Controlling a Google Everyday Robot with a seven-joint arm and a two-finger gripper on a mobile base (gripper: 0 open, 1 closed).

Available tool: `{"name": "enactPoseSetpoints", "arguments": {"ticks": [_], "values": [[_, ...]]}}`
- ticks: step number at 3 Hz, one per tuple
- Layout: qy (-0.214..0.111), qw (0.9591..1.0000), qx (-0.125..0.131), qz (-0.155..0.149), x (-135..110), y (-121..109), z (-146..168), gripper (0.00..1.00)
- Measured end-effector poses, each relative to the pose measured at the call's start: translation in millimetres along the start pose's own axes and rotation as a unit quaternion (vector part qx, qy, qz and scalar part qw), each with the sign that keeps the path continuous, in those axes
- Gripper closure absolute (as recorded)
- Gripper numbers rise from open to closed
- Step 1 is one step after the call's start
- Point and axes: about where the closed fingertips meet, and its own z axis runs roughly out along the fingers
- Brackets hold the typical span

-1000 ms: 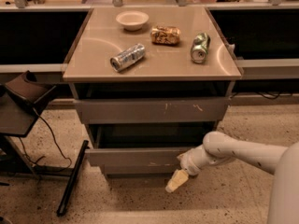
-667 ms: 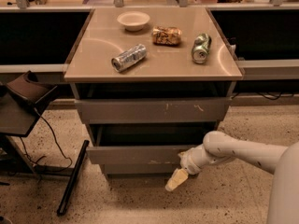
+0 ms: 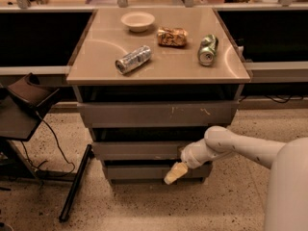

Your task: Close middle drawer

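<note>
The middle drawer [image 3: 137, 150] is a plain grey front below the scratched top drawer front [image 3: 159, 114] of the cabinet. It stands out only a little, with a dark gap above it. My gripper [image 3: 175, 172] comes in from the right on a white arm [image 3: 240, 146]. Its wrist is against the right part of the middle drawer's front, and its pale yellow tip hangs down in front of the bottom drawer [image 3: 144, 171].
On the cabinet top [image 3: 96, 71] lie a white bowl [image 3: 138, 20], a silver can [image 3: 133, 59] on its side, a snack bag [image 3: 172, 36] and a green can [image 3: 207, 49]. A black stand with cables [image 3: 29, 100] is at the left, with a black leg [image 3: 74, 189] on the floor.
The middle drawer has slid in toward the cabinet. My gripper has moved with it, closer to the cabinet.
</note>
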Motion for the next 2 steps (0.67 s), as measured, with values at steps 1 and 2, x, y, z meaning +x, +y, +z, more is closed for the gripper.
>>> {"name": "enactPoseSetpoints", "arguments": {"ticks": [1,2], "values": [[-0.01,0.9999,0.011,-0.004,-15.6,-12.9,-3.0,0.0],[-0.01,0.9999,0.011,-0.004,-15.6,-12.9,-3.0,0.0]]}}
